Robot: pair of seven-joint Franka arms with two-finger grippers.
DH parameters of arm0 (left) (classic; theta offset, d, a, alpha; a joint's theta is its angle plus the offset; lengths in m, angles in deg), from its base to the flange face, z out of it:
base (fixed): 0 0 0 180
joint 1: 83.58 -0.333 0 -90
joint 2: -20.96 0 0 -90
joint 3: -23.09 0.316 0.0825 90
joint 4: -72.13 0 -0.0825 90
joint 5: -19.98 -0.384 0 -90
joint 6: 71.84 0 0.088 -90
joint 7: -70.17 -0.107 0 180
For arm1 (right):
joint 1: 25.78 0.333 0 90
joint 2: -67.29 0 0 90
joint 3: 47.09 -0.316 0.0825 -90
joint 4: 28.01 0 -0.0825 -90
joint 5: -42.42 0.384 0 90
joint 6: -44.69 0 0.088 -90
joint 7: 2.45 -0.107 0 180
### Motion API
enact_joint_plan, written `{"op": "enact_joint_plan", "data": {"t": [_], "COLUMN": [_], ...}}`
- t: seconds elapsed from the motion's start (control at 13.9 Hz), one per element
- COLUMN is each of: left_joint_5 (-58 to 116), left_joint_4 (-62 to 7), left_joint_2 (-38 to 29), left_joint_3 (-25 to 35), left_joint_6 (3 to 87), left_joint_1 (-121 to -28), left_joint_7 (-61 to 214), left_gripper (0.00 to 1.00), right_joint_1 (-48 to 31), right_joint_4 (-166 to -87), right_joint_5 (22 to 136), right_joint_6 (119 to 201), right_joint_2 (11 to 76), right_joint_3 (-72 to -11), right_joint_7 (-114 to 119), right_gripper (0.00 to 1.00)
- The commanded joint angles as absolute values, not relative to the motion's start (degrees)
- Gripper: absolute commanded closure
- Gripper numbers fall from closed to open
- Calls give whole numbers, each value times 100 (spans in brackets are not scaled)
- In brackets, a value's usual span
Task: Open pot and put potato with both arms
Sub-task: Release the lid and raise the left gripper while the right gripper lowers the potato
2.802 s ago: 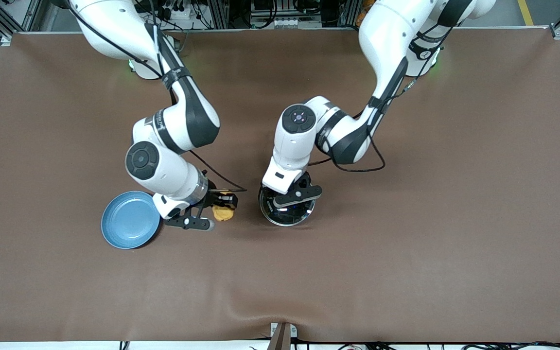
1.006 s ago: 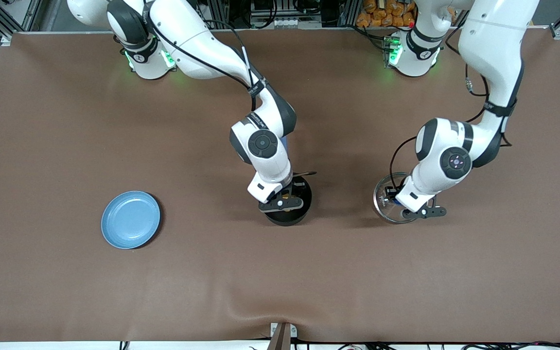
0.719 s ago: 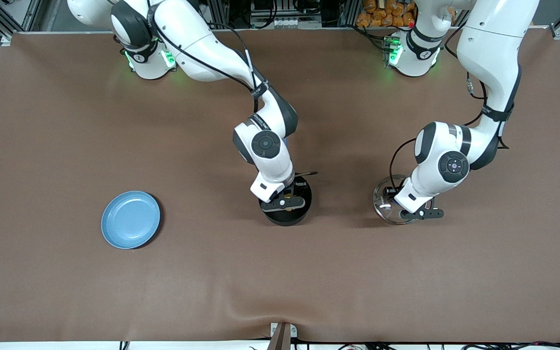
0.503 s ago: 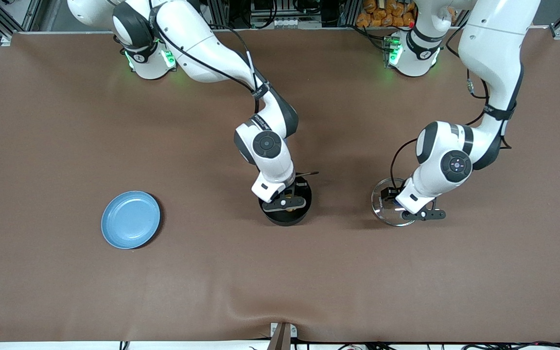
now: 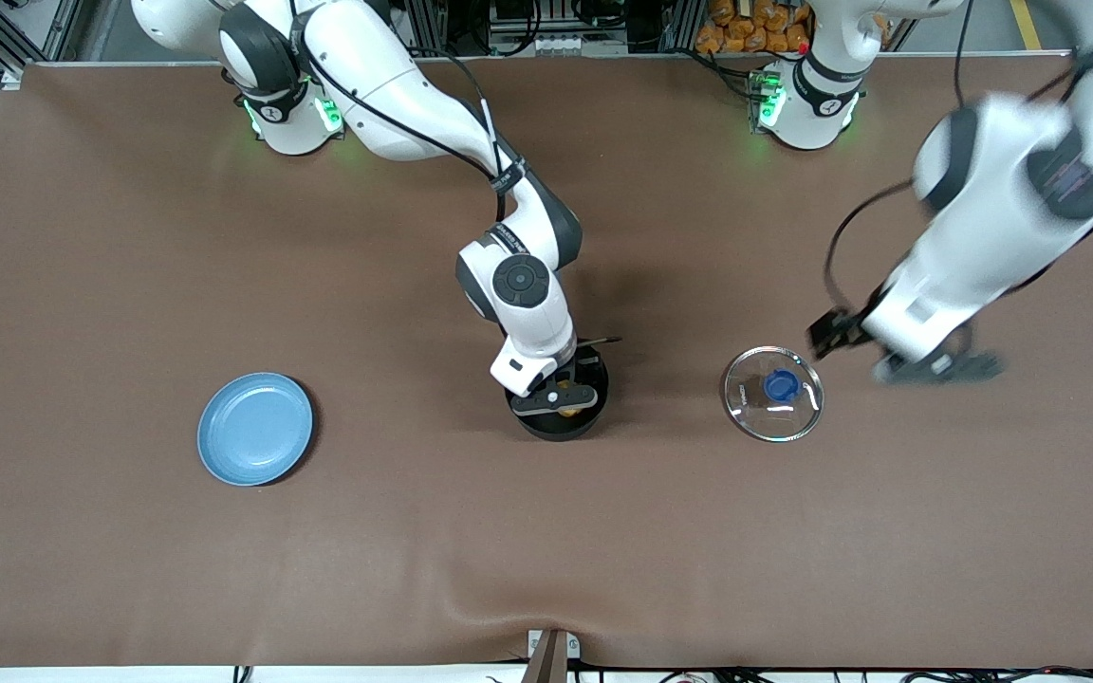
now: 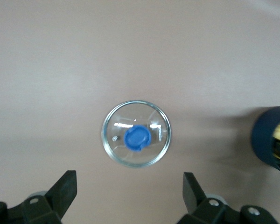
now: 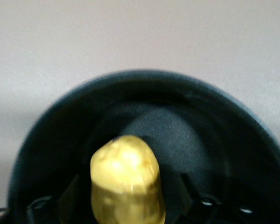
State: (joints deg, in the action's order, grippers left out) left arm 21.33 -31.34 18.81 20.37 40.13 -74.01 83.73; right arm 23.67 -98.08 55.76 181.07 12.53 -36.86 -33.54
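The black pot [image 5: 594, 410] stands mid-table with no lid on it. My right gripper [image 5: 556, 398] hangs low inside it, open. In the right wrist view the yellow potato [image 7: 126, 172] stands in the pot [image 7: 214, 140], with the gripper [image 7: 127, 198] spread round it and a gap on each side. The clear glass lid [image 5: 773, 394] with a blue knob lies on the table beside the pot, toward the left arm's end. My left gripper [image 5: 931, 368] is open, empty and raised beside the lid. The left wrist view shows that gripper [image 6: 129, 179], the lid [image 6: 136, 140] and the pot [image 6: 268, 140].
A light-blue plate [image 5: 255, 429] lies toward the right arm's end of the table, level with the pot. The brown table cover [image 5: 546, 550] lies flat at its front edge.
My left gripper has let go of the lid and swung up and away toward the left arm's end; the lid lies on the table. My right gripper stays in the pot.
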Motion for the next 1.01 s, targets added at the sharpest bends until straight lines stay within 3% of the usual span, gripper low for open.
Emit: {"op": "enact_joint_plan", "data": {"t": [0.0, 0.22, 0.36, 0.93], "left_joint_5": [2174, 2174, 2174, 1875], "left_joint_4": [-2818, -1887, -1648, -1664], "left_joint_2": [2420, 2395, 2394, 2254], "left_joint_3": [2028, 2019, 2019, 2071], "left_joint_6": [3287, 2451, 2247, 1877], "left_joint_1": [-7471, -7602, -7655, -7760], "left_joint_7": [8344, 8335, 8335, 7342], "left_gripper": [0, 0, 0, 0], "right_joint_1": [2379, 2370, 2370, 2327], "right_joint_4": [-9753, -9753, -9736, -9832], "right_joint_5": [5482, 5482, 5482, 5438], "right_joint_6": [18030, 17855, 17513, 15229], "right_joint_2": [1420, 1604, 1771, 3238], "right_joint_3": [-3628, -3532, -3391, -1968], "right_joint_7": [-3462, -3471, -3462, -3166], "right_gripper": [0, 0, 0, 0]}}
